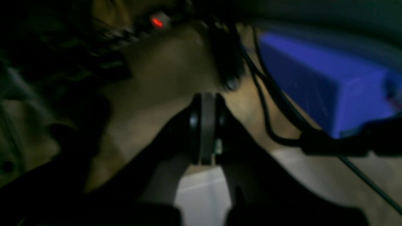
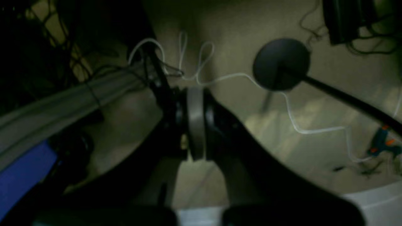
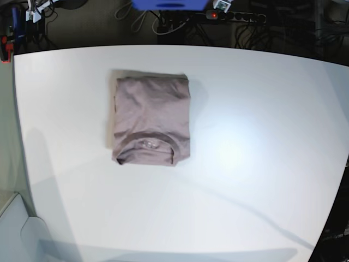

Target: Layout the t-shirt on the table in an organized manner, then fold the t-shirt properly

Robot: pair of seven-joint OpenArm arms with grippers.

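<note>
Mauve t-shirt (image 3: pixel 151 120) folded on table (image 3: pixel 262 109), sleeves hidden, pincers partly seen beyond far edge

Both wrist views are showing the same build, dim and blurred. The left gripper (image 1: pixel 205 130) is appearing as two black, broad fingers (image 1: pixel 150 169) widening toward the camera, their tips wearing black rounded pads pressed onto a pale grey strip running between them. A small pale fitting is showing just beside that strip, low on the right. The right gripper (image 2: pixel 195 124) is looking alike: black fingers (image 2: pixel 251 163), dark rounded pads, a lighter grey band sandwiched in the middle. Screws and markings are too blurred to tell.
</note>
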